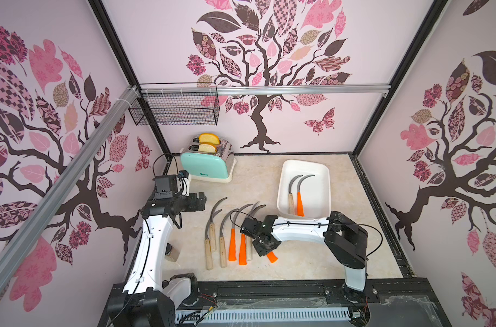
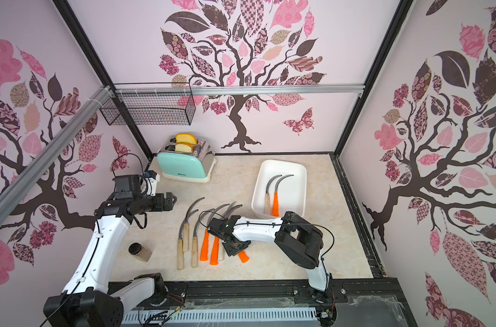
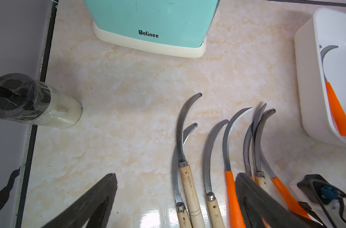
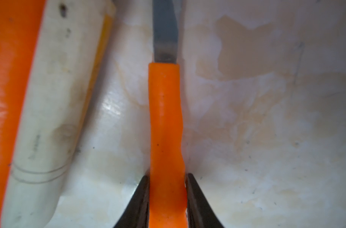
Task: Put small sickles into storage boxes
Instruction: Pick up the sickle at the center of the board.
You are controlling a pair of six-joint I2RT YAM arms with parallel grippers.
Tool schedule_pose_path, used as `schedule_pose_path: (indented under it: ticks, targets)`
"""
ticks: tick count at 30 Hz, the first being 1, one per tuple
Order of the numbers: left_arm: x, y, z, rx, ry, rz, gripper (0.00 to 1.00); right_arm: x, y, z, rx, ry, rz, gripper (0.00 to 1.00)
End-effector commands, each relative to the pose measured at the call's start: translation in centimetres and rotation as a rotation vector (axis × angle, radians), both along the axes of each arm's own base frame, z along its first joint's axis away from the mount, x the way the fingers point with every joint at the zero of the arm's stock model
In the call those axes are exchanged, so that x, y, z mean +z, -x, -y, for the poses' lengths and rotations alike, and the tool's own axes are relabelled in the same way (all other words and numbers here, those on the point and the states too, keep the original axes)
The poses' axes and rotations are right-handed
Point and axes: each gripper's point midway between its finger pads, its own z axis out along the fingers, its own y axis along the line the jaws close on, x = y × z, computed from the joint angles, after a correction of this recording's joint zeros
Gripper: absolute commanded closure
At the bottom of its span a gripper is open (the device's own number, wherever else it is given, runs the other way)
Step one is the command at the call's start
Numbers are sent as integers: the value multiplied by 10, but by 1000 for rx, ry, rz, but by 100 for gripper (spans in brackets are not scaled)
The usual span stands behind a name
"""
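The marble-look table (image 1: 312,254) carries a mint toaster (image 1: 205,167) at the back and, to its right, the white tray (image 1: 321,184) with two sickles (image 1: 299,202) lying inside (one wooden handle, one orange). The other sickles (image 1: 221,243) lie in a row near the front. The right gripper (image 4: 167,177) pinches the orange handle of the rightmost sickle (image 4: 165,118). The left gripper (image 1: 201,201) hangs nearby, jaws wide, holding nothing.

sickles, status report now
Left jaws open, idle. Right jaws shut on orange-handled sickle. Two sickles in white tray, six more loose. Held blade crosses neighbours' blades; may snag.
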Motion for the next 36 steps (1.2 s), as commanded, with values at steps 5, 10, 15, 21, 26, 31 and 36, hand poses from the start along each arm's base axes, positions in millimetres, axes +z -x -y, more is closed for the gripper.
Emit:
schedule_pose_path:
  ticks: [5,10,15,21,26,31,36]
  targets:
    - [5,0,4,-25,5,6,2,2,3,35,26,130,-39,69]
    - [6,0,4,-23,7,6,2,5,3,39,45,137,-54,68]
    - [5,0,5,-25,14,3,2,10,2,44,72,132,-78,68]
    - [5,-1,5,-25,17,3,2,10,5,54,97,150,-108,68]
    - [5,-1,6,-27,15,2,2,14,6,61,102,149,-120,69]
    - [7,-3,5,-25,16,9,2,19,6,68,105,146,-131,69]
    - [6,-2,5,-24,16,8,2,20,5,76,103,150,-135,70]
